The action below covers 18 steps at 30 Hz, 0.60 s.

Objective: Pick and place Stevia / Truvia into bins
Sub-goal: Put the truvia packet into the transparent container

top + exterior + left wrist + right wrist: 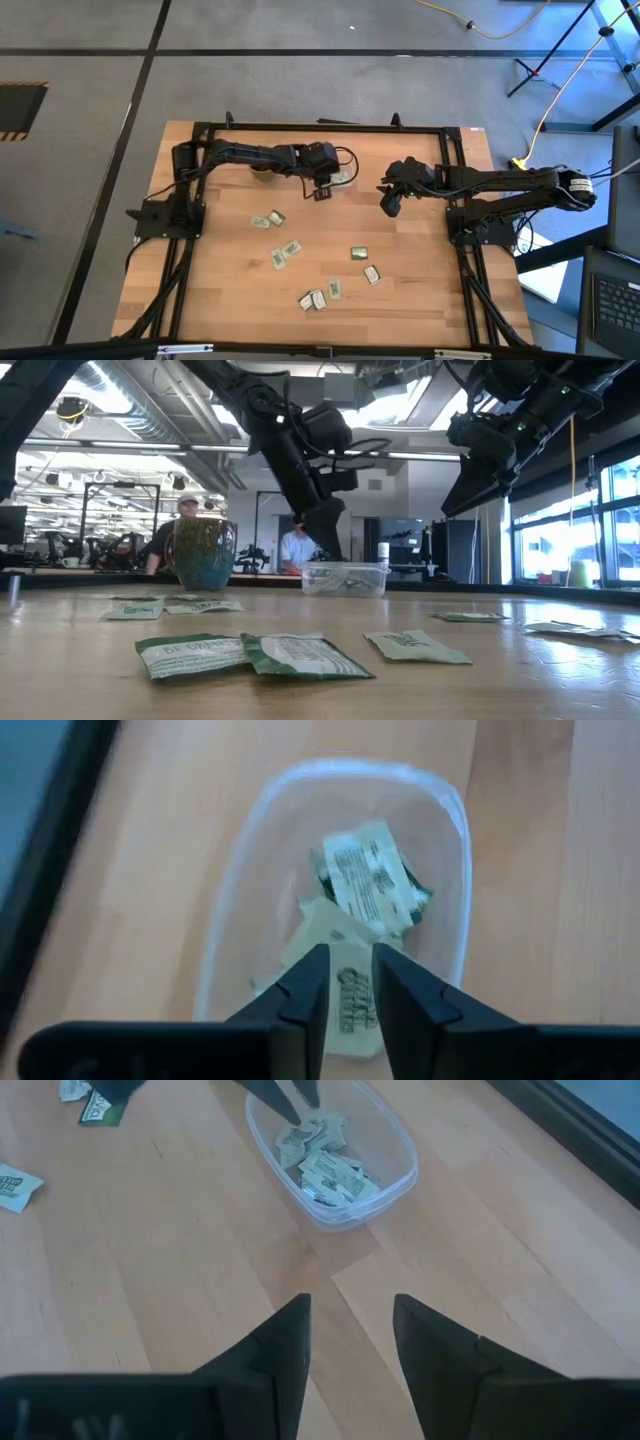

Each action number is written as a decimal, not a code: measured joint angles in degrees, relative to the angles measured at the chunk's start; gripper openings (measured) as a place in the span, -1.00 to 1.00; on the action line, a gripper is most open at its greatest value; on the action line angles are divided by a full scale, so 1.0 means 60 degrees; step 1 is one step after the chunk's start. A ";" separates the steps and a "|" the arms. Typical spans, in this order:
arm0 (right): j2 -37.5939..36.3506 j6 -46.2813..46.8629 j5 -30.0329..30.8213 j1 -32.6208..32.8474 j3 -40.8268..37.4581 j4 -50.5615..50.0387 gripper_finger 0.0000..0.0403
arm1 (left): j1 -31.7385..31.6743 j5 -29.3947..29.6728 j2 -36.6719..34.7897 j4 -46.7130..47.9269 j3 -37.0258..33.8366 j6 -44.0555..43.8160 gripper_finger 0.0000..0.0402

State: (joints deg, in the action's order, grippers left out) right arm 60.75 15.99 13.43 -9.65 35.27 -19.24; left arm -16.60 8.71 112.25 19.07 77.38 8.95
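Place: an open-plan office turned robotics lab.
Ceiling: exposed ducts [130, 405] and strip lights are seen high behind the left gripper [325, 520].
Desks: monitors and seated people [180, 530] (two at least) are seen beyond it.
Bench: a wooden table [420, 290] is framed by black rails.
Floor: grey concrete, tape lines, a yellow cable [480, 25].
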 joint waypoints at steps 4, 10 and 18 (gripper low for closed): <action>0.0000 0.0003 0.0000 0.0000 0.0000 -0.0011 -0.27 | 0.0000 0.0066 -0.0195 0.0064 0.0023 0.0044 -0.58; -0.0002 0.0004 -0.0002 0.0007 0.0000 -0.0163 -0.27 | 0.0139 -0.0165 -0.0800 0.1294 0.0222 0.0085 -0.54; -0.0004 0.0055 -0.0001 0.0007 0.0000 -0.0476 -0.27 | 0.1287 -0.1049 -0.2381 0.4140 0.0138 -0.0259 -0.58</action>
State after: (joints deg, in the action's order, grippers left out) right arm 60.73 16.32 13.43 -9.61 35.27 -22.10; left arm -8.88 2.42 97.96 43.91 78.22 7.40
